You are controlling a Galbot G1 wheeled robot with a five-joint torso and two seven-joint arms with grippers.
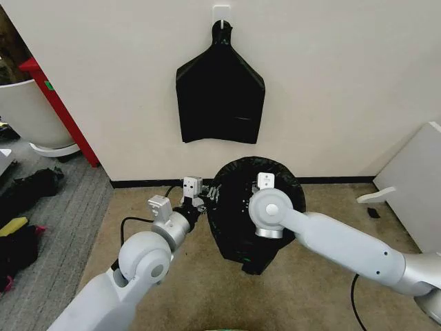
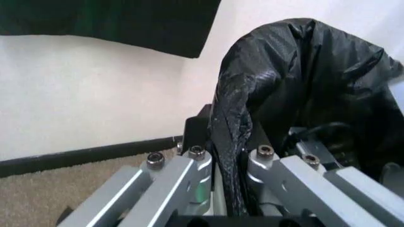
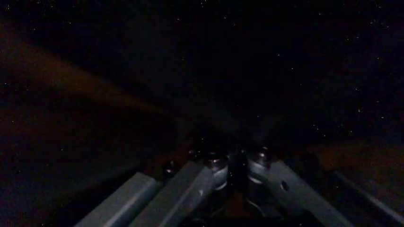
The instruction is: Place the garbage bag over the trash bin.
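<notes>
By the wall: the bag (image 1: 241,221) is held up in the air by the grippers, with no bin inside it; both arms work at its mouth.
Far left: a large white planter (image 1: 27,110) stands well apart and has no part in this.
Left gripper (image 1: 200,201): just beside the bag's left edge, at mouth height. In the left wrist view its fingers (image 2: 196,163) are clamped on a gathered fold of the bag (image 2: 303,80), which runs up between them and balloons above and beyond.
Bag, relative to the left fingers: pinched between them, the loose bulk lying ahead of the tips.
Wall: a flat bunch of black bags (image 1: 220,89) hangs from a hook above, well apart from both grippers.
Right gripper (image 3: 232,163): reached down inside the bag's mouth, in the dark; the fingers look drawn together at the tips, with nothing visibly between them.
Bag, relative to the right fingers: all around them.
Step in hand: judging by the drape, opening up the mouth in the air, before the bag goes over the bin.
Next move calls for: a gentle outward pull on the left edge to spread the mouth wider before the bag is carried to the bin, while the inner arm stays clear of the plastic.
</notes>
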